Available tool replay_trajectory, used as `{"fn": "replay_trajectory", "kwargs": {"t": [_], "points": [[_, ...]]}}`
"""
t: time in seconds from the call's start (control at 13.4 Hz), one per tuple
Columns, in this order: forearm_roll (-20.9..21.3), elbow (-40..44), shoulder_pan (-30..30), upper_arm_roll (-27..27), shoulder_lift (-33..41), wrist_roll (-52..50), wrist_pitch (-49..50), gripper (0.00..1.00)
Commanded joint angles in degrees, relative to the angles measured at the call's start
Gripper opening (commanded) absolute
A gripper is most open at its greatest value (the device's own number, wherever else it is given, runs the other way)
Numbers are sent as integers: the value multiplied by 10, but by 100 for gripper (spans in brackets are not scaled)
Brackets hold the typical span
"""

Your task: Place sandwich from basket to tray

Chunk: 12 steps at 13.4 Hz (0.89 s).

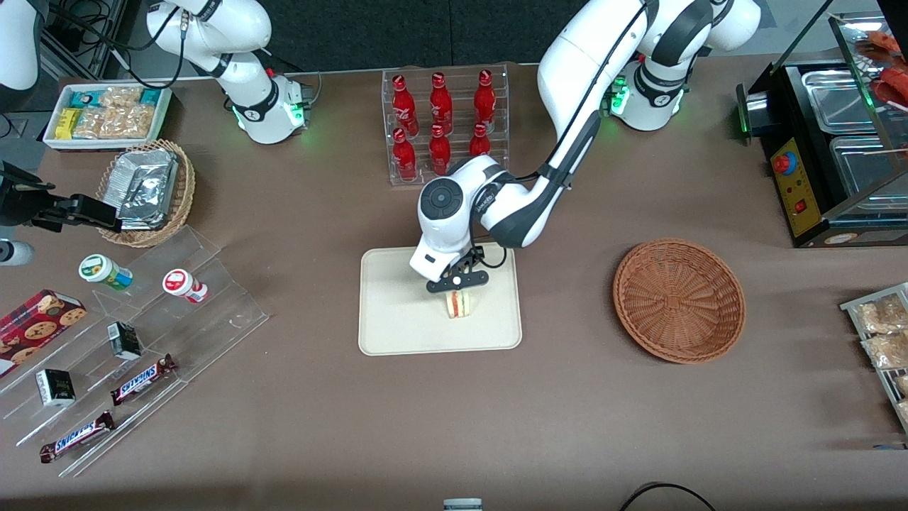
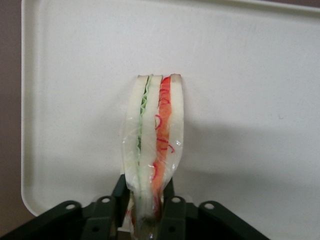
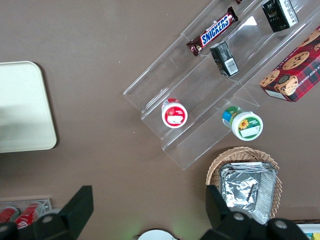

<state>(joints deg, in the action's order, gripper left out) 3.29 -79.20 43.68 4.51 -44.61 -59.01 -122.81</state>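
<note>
I have the gripper (image 1: 459, 286) over the tray (image 1: 397, 319), and its fingers (image 2: 120, 192) are clamped on the sandwich (image 1: 459, 304), one on each bread face. From the wrist camera I see the sandwich (image 2: 154, 145) held on edge, its cut side toward the lens: pale bread outside, a green layer and an orange-red layer between, all under a clear wrap. The cream tray (image 2: 250, 75) fills the background there. From the front camera, the sandwich sits at or just above the tray surface; I cannot tell whether it is touching. It is over the part of the tray toward the working arm's end, nearer the camera than the tray's middle.

The basket (image 1: 679, 299) stands on the tabletop (image 1: 567, 426) well apart from the tray, toward the working arm's end, with nothing showing inside it. A rack of red bottles (image 1: 441, 121) stands farther from the front camera than the tray. Toward the parked arm's end I see a clear stepped display (image 1: 163, 333) with Snickers bars (image 1: 142, 380) and small tubs (image 1: 184, 285).
</note>
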Motion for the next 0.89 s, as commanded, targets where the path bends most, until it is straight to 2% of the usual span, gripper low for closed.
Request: {"fn": "replay_trajectory", "kwargs": {"t": [0.0, 0.22, 0.37, 0.52, 0.82], "points": [[1, 18, 1, -6, 18, -5, 15, 100], [-3, 17, -39, -6, 74, -3, 99, 100], [-29, 14, -71, -6, 121, 6, 161, 100], [-32, 12, -115, -6, 173, 12, 229, 100], [-35, 12, -193, -6, 253, 141, 355, 100]]}}
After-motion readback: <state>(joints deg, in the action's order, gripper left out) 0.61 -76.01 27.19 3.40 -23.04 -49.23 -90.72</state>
